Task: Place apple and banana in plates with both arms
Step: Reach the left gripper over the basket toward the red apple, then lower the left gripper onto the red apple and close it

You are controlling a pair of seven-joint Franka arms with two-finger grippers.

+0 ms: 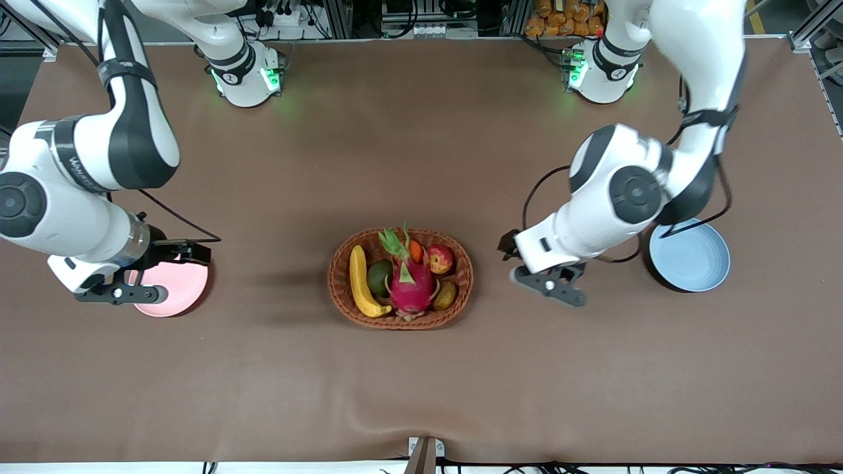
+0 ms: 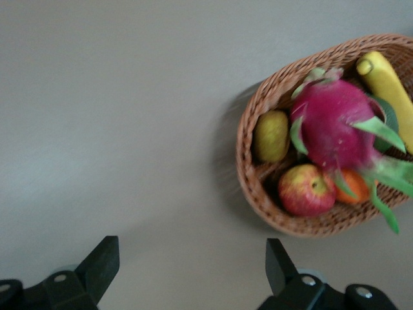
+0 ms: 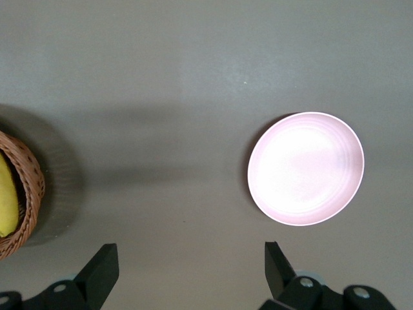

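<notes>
Nothing picked yet: apple point(image 1: 440, 259) and banana point(image 1: 361, 281) both lie in wicker basket point(image 1: 342, 299). Left tool point(image 1: 552, 283) hangs beside basket, right tool point(image 1: 117, 293) over pink plate point(image 1: 181, 293), both open, empty. Next each must reach into basket

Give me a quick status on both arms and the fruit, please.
Left end effector open, over bare table between basket and blue plate. Right end effector open beside pink plate. Apple, banana in basket beside dragon fruit.

Wicker basket point(image 1: 342, 289), dragon fruit point(image 1: 411, 283), green fruit point(image 1: 379, 276), brown table point(image 1: 421, 382)
</notes>
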